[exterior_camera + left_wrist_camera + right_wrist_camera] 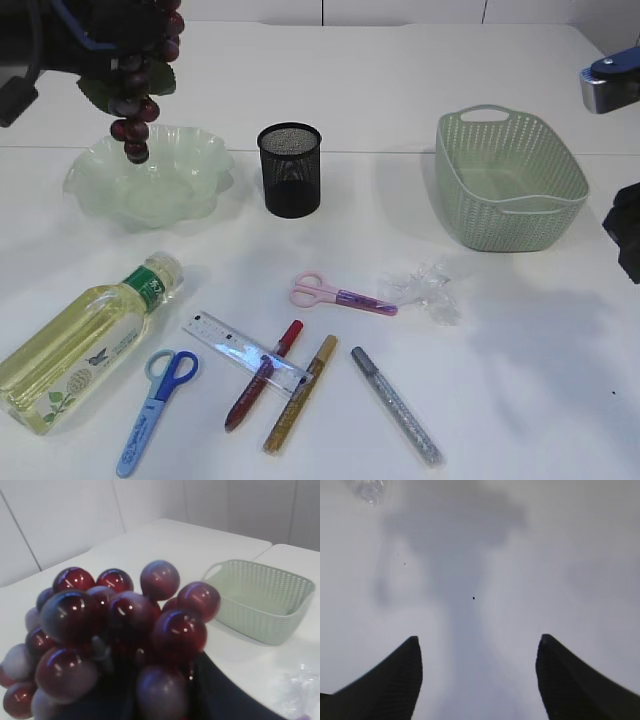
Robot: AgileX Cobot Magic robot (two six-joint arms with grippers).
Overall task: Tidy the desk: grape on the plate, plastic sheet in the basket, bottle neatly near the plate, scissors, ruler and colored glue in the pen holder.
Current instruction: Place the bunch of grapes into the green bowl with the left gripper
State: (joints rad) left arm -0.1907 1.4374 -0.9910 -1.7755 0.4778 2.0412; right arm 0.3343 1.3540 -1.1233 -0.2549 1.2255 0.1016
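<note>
1. My left gripper (125,60) holds the grape (140,85) tight, still high on its way to the plate (200,150), not down yet.
2. My right gripper (477,680) is wide apart, holding nothing.
3. The plastic sheet (425,285), bottle (85,340) and pens still wait on the desk.

The white matte tabletop (580,555) lies under the right gripper (478,639). On it, a tiny dark speck (473,598) sits just ahead of the tips, with two fainter specks (400,558) farther ahead and to their left. A white panelled wall (60,520) rises beyond the table's far edge.
</note>
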